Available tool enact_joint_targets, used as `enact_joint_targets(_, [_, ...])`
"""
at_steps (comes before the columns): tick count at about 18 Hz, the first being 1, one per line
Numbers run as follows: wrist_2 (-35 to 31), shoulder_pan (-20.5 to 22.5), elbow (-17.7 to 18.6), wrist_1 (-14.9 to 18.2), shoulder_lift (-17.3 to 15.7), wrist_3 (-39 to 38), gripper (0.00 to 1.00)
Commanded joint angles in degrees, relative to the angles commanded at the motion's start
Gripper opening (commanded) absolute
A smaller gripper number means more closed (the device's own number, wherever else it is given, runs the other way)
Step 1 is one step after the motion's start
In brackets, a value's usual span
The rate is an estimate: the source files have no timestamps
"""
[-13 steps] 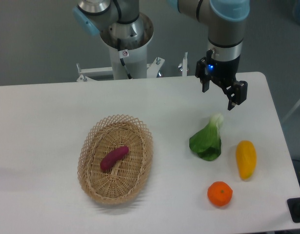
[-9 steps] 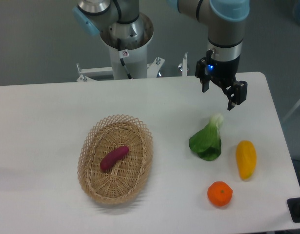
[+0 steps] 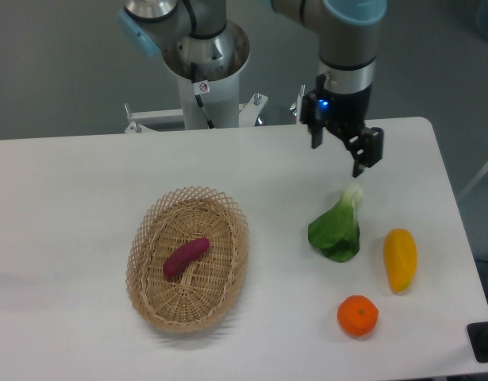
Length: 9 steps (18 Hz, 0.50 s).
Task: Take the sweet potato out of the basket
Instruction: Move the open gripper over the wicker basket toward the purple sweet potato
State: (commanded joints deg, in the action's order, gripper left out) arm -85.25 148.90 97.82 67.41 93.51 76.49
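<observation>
The sweet potato [image 3: 186, 257], a small reddish-purple tuber, lies slantwise in the middle of the oval tan wicker basket [image 3: 146, 238] on the left-centre of the white table. My gripper [image 3: 337, 155] hangs above the table at the back right, far from the basket and high above the green leafy vegetable. Its two black fingers are spread apart with nothing between them.
A green bok choy [image 3: 336, 228] lies right of the basket. A yellow oblong fruit [image 3: 400, 259] and a round orange [image 3: 357, 315] lie near the table's right front. The robot's base column [image 3: 204, 75] stands behind the table.
The gripper has moved a little to the left and slightly back, still open and empty. The basket, the sweet potato and the other items have not moved.
</observation>
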Motion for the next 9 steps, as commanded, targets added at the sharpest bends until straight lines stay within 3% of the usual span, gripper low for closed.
enact_joint_targets(5, [-0.09,-5.62,0.35,-1.05,2.28,-16.43,1.0])
enact_joint_targets(9, [0.97,-8.88,1.93,-6.93,4.57,-19.35,1.0])
